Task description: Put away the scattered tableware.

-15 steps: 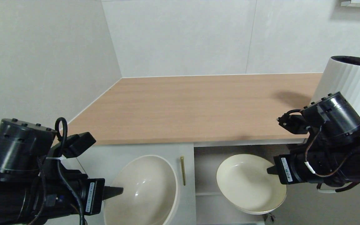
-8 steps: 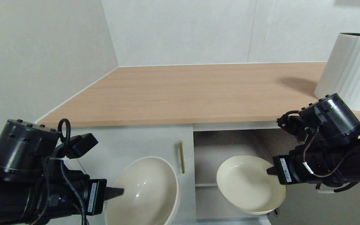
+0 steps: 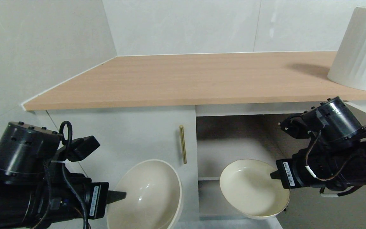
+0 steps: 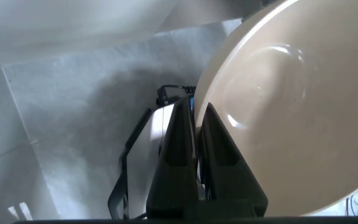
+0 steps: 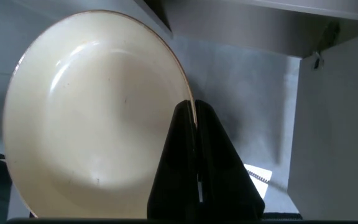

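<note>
I hold two cream bowls in front of a low white cabinet. The deeper bowl (image 3: 148,194) hangs before the shut left door, and my left gripper (image 3: 121,194) is shut on its rim; the left wrist view shows that bowl (image 4: 291,106) pinched between the fingers (image 4: 182,134). The shallower bowl (image 3: 253,187) hangs before the open right compartment, with my right gripper (image 3: 273,174) shut on its rim. Up close in the right wrist view, this bowl (image 5: 98,112) sits clamped by the fingers (image 5: 194,143).
A wooden countertop (image 3: 202,76) runs above the cabinet, with a white ribbed container (image 3: 361,47) at its right end. The left door (image 3: 125,136) has a brass handle (image 3: 181,144). The open compartment (image 3: 233,140) has a shelf (image 3: 208,178) inside.
The head view has sunk, so the countertop now shows higher and the cabinet front is more exposed. Both grippers keep their bowls at about the same spots in the picture.
</note>
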